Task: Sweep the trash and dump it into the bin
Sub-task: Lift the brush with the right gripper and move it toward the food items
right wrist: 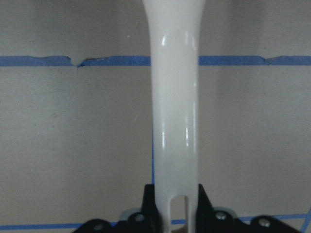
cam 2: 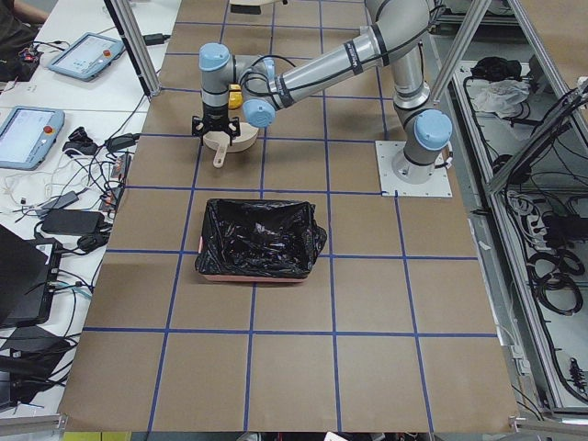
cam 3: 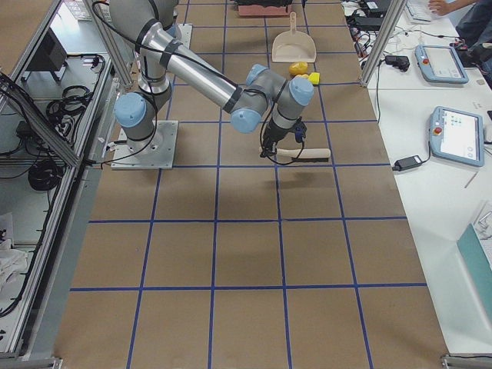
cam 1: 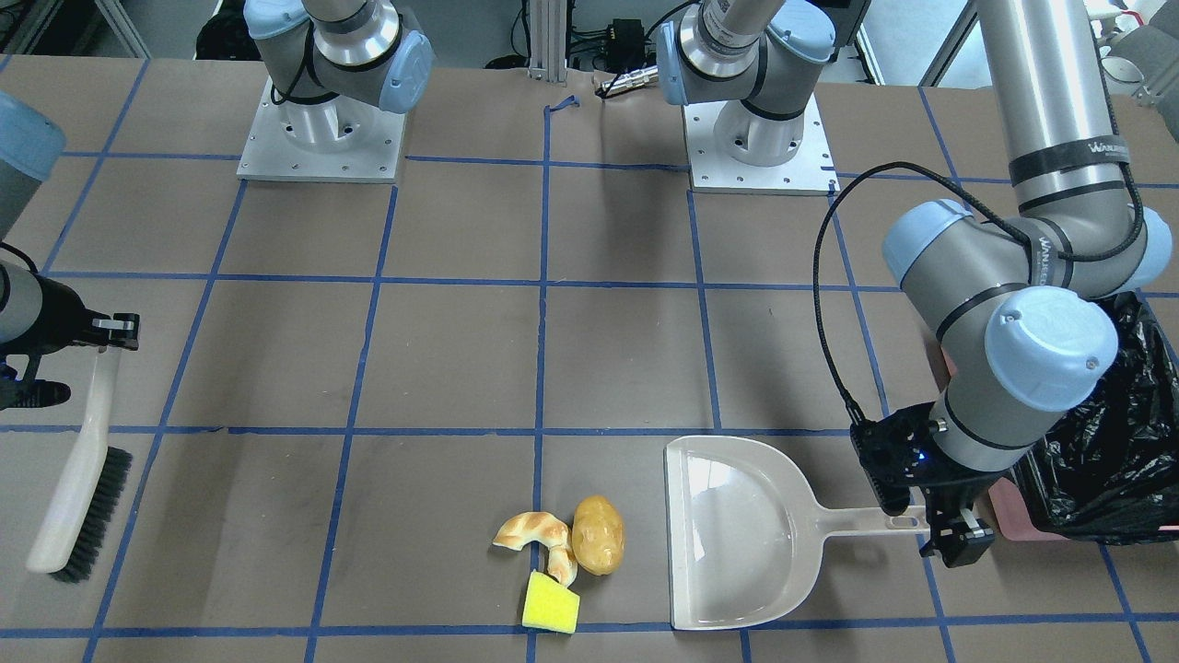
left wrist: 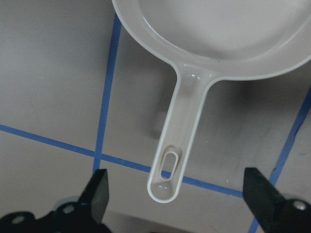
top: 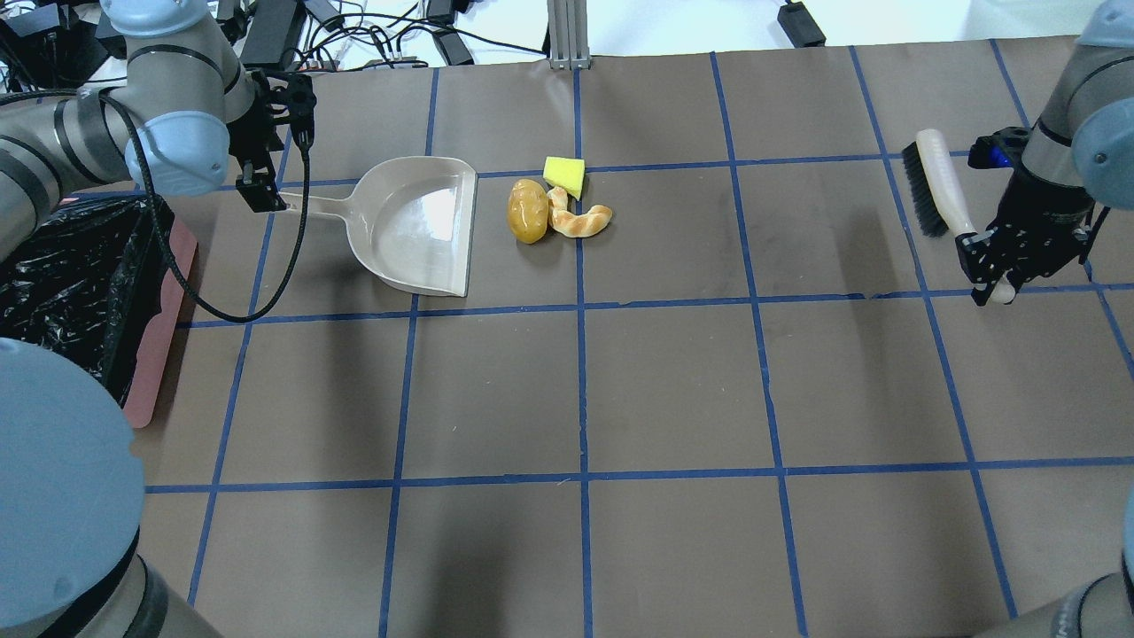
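The left gripper (left wrist: 176, 180) was spread wide with the tip of the dustpan handle (left wrist: 184, 116) between its fingers in the left-wrist view, the handle running up-frame toward the pan, whose mouth faced the trash (top: 528, 211) at upper centre overhead, while the right gripper (right wrist: 175, 201), far right, pinched the brush (right wrist: 175, 97).

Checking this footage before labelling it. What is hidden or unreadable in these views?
Bin: front-facing view, cut by the right edge, left arm covering it.
Bin's inside: exterior left view, black bag too dark and small to read.
Brush bristles: right wrist view, beyond the top edge.
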`<action>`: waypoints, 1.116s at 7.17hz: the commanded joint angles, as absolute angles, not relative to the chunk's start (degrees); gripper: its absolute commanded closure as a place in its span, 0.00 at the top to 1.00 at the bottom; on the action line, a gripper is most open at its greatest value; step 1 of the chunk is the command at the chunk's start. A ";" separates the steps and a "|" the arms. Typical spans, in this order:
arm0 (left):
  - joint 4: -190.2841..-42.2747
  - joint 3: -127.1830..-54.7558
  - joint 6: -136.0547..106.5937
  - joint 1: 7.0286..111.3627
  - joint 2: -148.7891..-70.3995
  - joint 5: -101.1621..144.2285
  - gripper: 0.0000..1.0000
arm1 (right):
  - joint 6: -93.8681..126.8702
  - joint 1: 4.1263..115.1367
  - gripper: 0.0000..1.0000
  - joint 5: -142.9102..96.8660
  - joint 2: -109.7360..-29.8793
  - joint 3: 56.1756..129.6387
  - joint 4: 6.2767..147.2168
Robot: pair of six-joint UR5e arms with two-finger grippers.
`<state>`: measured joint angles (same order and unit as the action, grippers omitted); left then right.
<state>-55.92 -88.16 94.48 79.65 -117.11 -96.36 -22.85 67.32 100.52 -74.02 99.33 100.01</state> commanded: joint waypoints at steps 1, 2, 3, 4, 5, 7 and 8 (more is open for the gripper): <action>-56.25 -88.42 98.25 79.54 -118.21 -96.33 0.90 | -19.20 73.87 0.00 103.79 -74.36 99.14 98.71; -56.86 -88.59 99.04 79.54 -118.47 -96.24 0.89 | -14.72 78.53 0.00 105.80 -74.27 98.01 97.66; -57.65 -88.59 99.14 79.54 -118.82 -96.15 0.89 | -12.42 83.27 0.00 106.69 -73.83 96.52 95.56; -57.66 -88.59 99.23 79.54 -119.52 -96.07 0.89 | -8.65 86.02 0.00 107.05 -73.83 95.63 93.54; -57.66 -88.51 99.23 79.54 -119.88 -95.98 0.89 | -6.35 88.22 0.00 106.79 -73.65 94.32 91.95; -57.31 -88.24 99.67 79.54 -120.76 -95.80 0.87 | 2.95 96.89 0.00 108.27 -68.32 88.63 86.95; -57.30 -88.33 99.67 79.54 -120.76 -95.80 0.86 | 7.08 101.29 0.00 108.63 -64.90 83.72 82.66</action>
